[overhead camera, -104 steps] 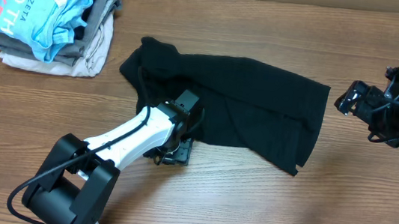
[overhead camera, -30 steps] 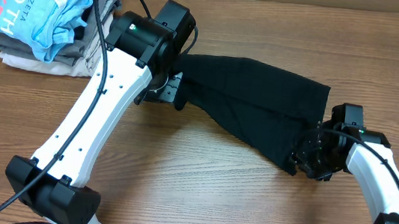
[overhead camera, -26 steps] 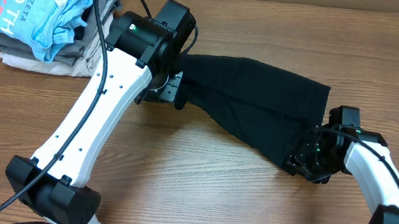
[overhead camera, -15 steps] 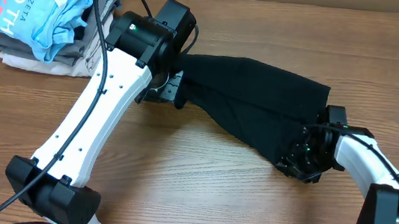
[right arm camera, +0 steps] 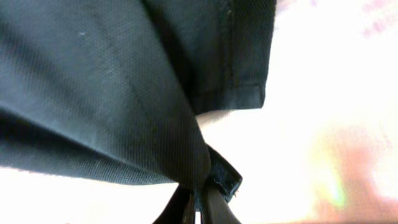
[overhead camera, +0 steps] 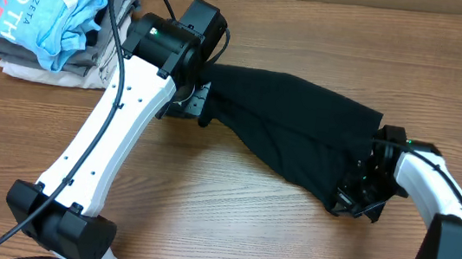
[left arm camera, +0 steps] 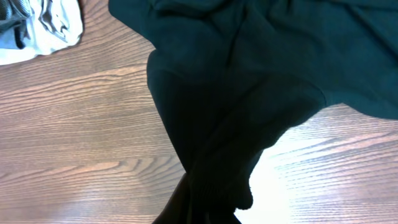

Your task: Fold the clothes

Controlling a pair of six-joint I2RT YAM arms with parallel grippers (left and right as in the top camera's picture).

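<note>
a: what is seen, from the largest thing down?
b: a wooden tabletop (overhead camera: 229,225) is seen. the clothes (overhead camera: 301,129), one large black garment, are laid across it to the right of the pile of folded garments (overhead camera: 21,58), a little apart from it.
a: how is the garment laid?
b: it is stretched in a slanting band away from the pile. the end nearest the pile is gathered into a bunch, and the far end is drawn down to a corner.
a: and the pile itself?
b: grey and beige folded pieces are stacked there, and a light blue shirt (overhead camera: 53,5) with pink and white lettering is crumpled on top.
a: what is told of the grippers?
b: the left gripper (overhead camera: 195,99) is closed on the bunched end beside the pile. in its wrist view the cloth is pulled into a narrow fold toward it, and the fingers are hidden by the fabric. the right gripper (overhead camera: 354,196) is clamped on the corner farthest from the pile. in its wrist view the fingers are pressed together with cloth pinched between them, and a stitched hem is seen just beyond.
</note>
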